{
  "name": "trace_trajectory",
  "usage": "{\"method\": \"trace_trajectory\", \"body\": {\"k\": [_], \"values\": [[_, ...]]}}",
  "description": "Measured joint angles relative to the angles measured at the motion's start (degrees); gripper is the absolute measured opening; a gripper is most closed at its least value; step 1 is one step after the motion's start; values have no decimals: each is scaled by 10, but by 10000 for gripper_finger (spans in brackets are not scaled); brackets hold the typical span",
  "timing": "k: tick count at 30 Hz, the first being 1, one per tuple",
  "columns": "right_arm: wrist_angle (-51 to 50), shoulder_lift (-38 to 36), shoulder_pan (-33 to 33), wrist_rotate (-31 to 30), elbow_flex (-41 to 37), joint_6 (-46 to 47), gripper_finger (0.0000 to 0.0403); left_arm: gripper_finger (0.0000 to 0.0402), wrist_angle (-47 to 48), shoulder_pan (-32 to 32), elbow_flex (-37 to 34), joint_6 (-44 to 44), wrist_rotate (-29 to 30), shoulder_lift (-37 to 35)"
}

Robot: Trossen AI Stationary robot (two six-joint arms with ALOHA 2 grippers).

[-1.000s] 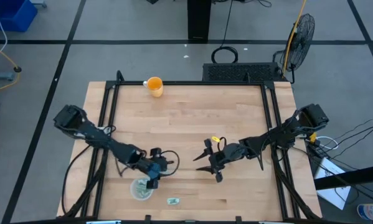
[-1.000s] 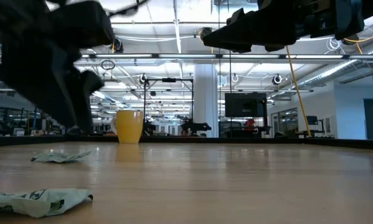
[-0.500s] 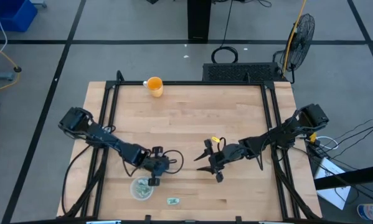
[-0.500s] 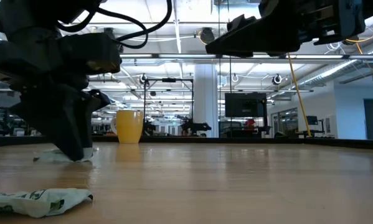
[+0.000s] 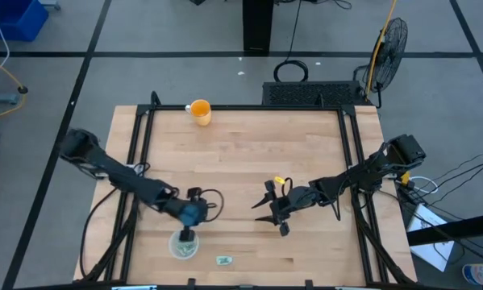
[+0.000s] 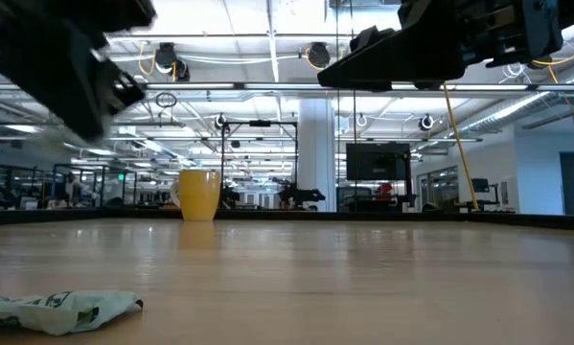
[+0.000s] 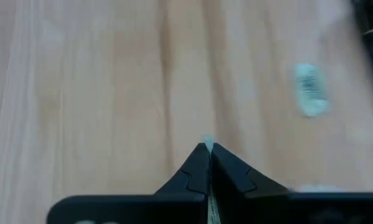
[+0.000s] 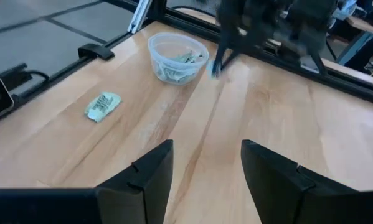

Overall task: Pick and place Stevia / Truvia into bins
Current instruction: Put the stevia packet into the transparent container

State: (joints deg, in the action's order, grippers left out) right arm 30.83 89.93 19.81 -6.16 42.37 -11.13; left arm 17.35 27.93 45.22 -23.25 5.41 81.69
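Note:
The clear plastic bin (image 5: pixel 182 246) stands near the table's front left, with several green-and-white sachets inside (image 8: pixel 179 61). One loose sachet (image 5: pixel 223 260) lies flat on the wood to its right, also showing in the low view as a crumpled sachet (image 6: pixel 57 309). My left gripper (image 5: pixel 188 235) hangs at the bin's far rim, shut on a sachet that shows only as a thin pale sliver. My right gripper (image 5: pixel 265 211) waits open above the table's middle. My left gripper pinches a sachet between its two fingers; only a pale edge (image 7: pixel 206 142) sticks out past the fingertips. The fingers point down from above. The sachet is lifted clear of the table.
A yellow mug (image 5: pixel 200 110) stands at the table's far edge, left of the middle. Black frame rails run along the table's left and right sides. Bare wood lies between the two arms.
My left gripper came down on a sachet lying beside the bin, shut on it and rose again with it. That sachet is gone from the tabletop in the low view. The gripper has shifted slightly toward the table's left edge, over the bin's rim.

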Motion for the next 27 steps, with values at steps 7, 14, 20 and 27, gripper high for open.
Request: {"method": "trace_trajectory", "body": {"k": [7,14,20,27], "values": [[-7,0,0,2,0,25,183,24,25,120,0,-141,19,-72],[7,0,0,2,0,17,183,12,34,215,0,-291,91,-33],[37,10,3,2,0,16,183,40,47,222,0,-379,112,3],[150,120,23,67,48,9,183,103,35,211,0,-336,112,9]]}}
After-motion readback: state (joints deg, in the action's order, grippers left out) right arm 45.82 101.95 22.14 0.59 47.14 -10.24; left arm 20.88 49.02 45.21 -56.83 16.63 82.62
